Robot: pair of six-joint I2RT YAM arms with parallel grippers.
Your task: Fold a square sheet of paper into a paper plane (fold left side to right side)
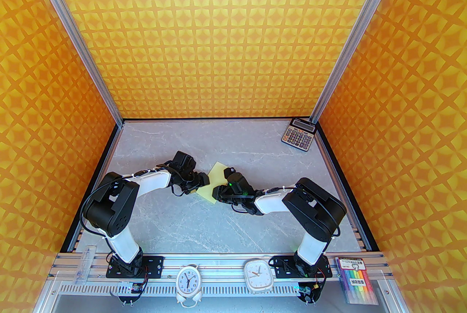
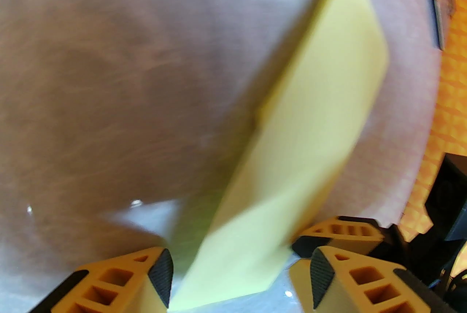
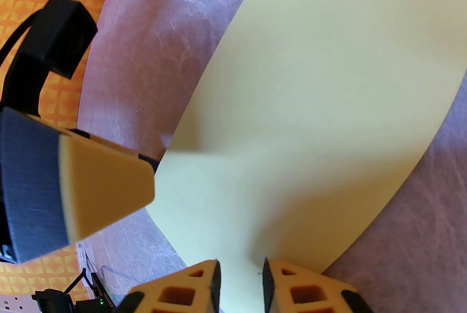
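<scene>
- Evidently the first fold, left side over to right side, is in hand. The square sheet of paper [image 1: 217, 172] lies cornerwise at the middle of the table [image 1: 175, 216], between the two tools, with no crease that I can make out.
- In the left wrist view, part of the sheet [image 2: 310, 114] rears up off the table, bowed and blurred. In the right wrist view, most of it [image 3: 328, 85] lies flat, and only the corner nearest the left arm curls up over its own shadow.
- The left tool [image 2: 240, 269] has its jaws wide apart. The raised paper runs up through the gap and neither pad visibly bears on it, so nothing is gripped.
- The right tool [image 3: 241, 280] has its jaws narrowly apart over the sheet's near edge, with paper showing in the gap. It is not pinching the sheet, and I cannot tell whether its tips press the sheet down.
- By my judgement, the next move calls for the left tool to close on the lifted edge and carry it across to the opposite edge while the right tool pins the sheet. The edges should meet squarely before any crease is pressed, since paper this thin may slide or buckle.
- The grey calculator [image 1: 298, 135] sits well apart at the far right corner, and the pack of coloured markers [image 1: 357, 280] sits at the near right, beside the right arm's base.
</scene>
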